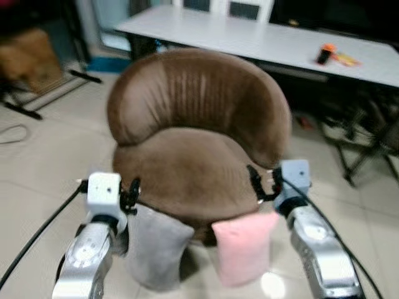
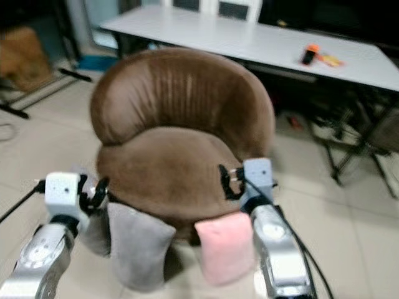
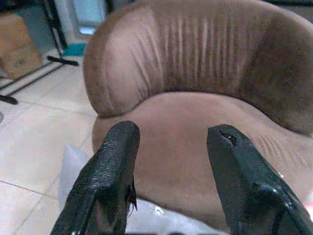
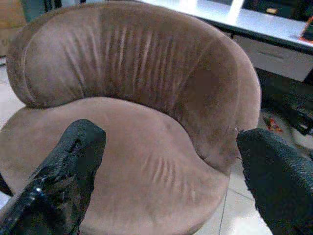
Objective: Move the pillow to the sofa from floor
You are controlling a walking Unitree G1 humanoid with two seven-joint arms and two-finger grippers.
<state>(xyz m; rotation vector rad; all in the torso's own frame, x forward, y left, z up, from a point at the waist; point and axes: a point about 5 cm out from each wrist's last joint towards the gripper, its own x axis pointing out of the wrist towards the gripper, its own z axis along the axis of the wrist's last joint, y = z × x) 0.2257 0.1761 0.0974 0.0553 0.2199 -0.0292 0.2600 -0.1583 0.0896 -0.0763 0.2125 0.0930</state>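
Nearest, leaning against the sofa's front on the tiled floor (image 1: pixel 50 156): three pillows, two grey pillows (image 1: pixel 157 249) on the left and a pink pillow (image 1: pixel 244 246) on the right, standing just apart, none lifted.

Hovering just above them, two silver arms. Left gripper (image 1: pixel 129 194) hanging over a grey pillow's top edge, fingers (image 3: pixel 105 181) spread with nothing between them. Right gripper (image 1: pixel 263 182) poised above the pink pillow at the seat's front rim, fingers (image 4: pixel 73 166) parted wide, holding nothing.

Trailing back from each wrist, one black cable (image 1: pixel 37 233).

Beyond, sitting squarely in the way of anything farther: one brown sofa (image 1: pixel 196 137), a rounded tub shape with a curved, ribbed back, its seat bare.

Behind it, one long white table (image 1: pixel 262 40) carrying a small orange-and-black object (image 1: pixel 325 54), too blurred for identifying. Showing past the table, two white chair backs (image 1: pixel 249 9). Far left, resting beside dark stand legs, one cardboard box (image 1: pixel 28 59).
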